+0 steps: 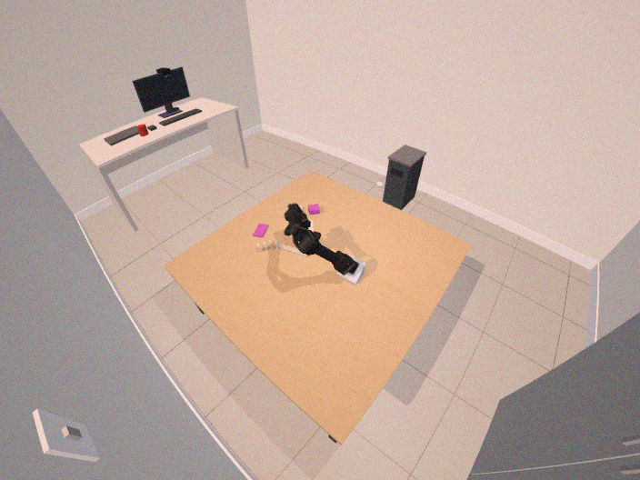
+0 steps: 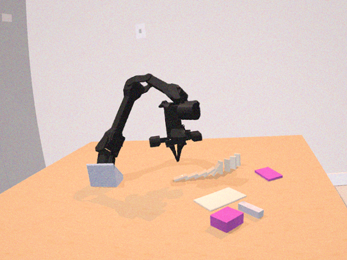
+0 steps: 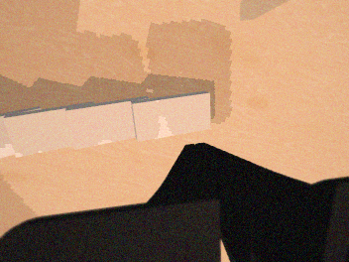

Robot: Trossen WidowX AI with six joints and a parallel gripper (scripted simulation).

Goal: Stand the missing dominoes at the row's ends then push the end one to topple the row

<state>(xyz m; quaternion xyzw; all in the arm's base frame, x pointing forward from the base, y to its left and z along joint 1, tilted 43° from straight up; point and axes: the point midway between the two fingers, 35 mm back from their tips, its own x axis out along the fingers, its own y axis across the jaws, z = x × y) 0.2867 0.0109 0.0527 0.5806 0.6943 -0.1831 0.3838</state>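
The domino row curves across the table. In the exterior view, several pale dominoes at its left part lie toppled and overlapping, the end domino lying lowest. Further right a domino leans away from the toppled ones. The three at the right end, among them the last domino, look upright or nearly so; a slight tilt is hard to tell. My gripper is shut and empty, its tips pointing down above the left end of the row, apart from the dominoes. In the top view, the arm partly hides the row.
A flat magenta piece lies beyond the right end of the row. A cream plate, a magenta block and a pale bar lie on the near side in the exterior view.
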